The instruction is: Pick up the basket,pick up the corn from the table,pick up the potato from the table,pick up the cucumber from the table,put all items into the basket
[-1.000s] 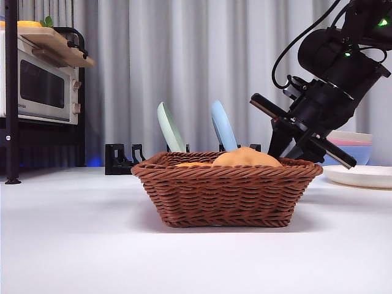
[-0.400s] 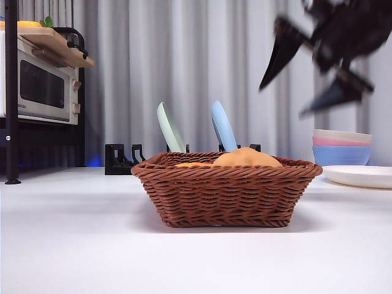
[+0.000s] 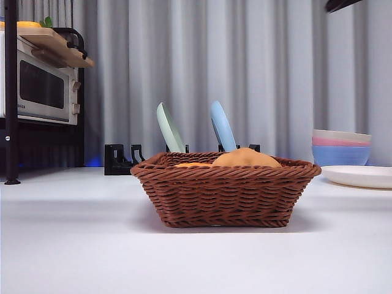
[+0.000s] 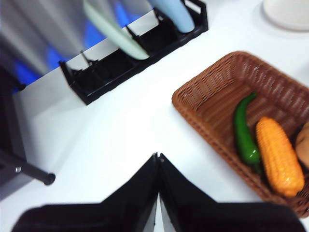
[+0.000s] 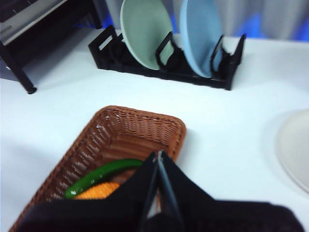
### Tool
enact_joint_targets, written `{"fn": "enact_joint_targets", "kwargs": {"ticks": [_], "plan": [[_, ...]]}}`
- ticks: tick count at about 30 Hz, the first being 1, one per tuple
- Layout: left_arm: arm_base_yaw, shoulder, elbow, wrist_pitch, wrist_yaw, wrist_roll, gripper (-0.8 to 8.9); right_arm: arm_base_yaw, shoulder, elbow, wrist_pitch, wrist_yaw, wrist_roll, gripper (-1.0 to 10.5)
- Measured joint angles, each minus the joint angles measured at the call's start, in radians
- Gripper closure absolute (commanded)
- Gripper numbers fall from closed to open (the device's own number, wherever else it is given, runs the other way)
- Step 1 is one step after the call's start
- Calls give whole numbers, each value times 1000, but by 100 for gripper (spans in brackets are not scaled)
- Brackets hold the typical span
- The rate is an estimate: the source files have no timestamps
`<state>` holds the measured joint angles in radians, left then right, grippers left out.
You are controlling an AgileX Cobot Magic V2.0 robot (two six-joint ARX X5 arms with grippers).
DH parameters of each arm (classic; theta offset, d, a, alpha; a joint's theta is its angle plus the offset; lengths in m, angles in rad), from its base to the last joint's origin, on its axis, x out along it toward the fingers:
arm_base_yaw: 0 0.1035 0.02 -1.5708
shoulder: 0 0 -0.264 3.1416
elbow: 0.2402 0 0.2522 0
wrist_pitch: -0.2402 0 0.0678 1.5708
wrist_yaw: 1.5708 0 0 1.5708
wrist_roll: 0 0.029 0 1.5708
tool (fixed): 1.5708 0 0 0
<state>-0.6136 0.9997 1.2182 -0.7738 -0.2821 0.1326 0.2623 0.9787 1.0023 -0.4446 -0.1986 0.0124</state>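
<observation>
The brown wicker basket (image 3: 226, 191) stands on the white table (image 3: 92, 245) in the middle of the front view. The tan potato (image 3: 246, 158) humps above its rim, and a sliver of the orange corn (image 3: 193, 164) shows beside it. From the left wrist view the green cucumber (image 4: 244, 136), the corn (image 4: 279, 155) and an edge of the potato (image 4: 304, 142) lie inside the basket (image 4: 193, 108). My left gripper (image 4: 158, 157) is shut and empty, high beside the basket. Above the basket (image 5: 123, 128), my right gripper (image 5: 158, 155) is shut and empty, over the cucumber (image 5: 104, 174) and corn (image 5: 96, 191).
Behind the basket a black dish rack (image 3: 119, 160) holds a green plate (image 3: 169, 128) and a blue plate (image 3: 222, 127). A microwave (image 3: 40, 86) sits on a shelf at the left. Stacked bowls (image 3: 342, 147) and a white plate (image 3: 358, 176) are at the right. An arm's black tip (image 3: 340, 4) shows at the top right.
The arm at the basket's right side rose up and out of the front view. Only a black tip stays at the top right corner.
</observation>
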Motion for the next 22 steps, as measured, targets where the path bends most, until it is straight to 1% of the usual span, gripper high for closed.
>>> {"fn": "enact_joint_targets", "kwargs": {"ticks": [2, 5, 8, 11, 15, 22], "plan": [[3, -80, -110, 50, 1, 0, 822, 1, -73, -66, -5, 33, -11, 959], [3, -211, -274, 112, 16, 0, 822, 0, -168, -149, -16, 60, -21, 958], [3, -321, -387, 124, 44, -3, 816, 0, -230, -168, -42, 72, -21, 945], [3, -362, -395, 52, 50, -29, 816, 0, -259, -167, -34, 72, -16, 945], [3, -370, -393, -17, 50, -42, 816, 0, -267, -167, -34, 72, -13, 945], [3, -338, -393, -25, 50, -48, 816, 0, -262, -167, -34, 72, -10, 945]]}}
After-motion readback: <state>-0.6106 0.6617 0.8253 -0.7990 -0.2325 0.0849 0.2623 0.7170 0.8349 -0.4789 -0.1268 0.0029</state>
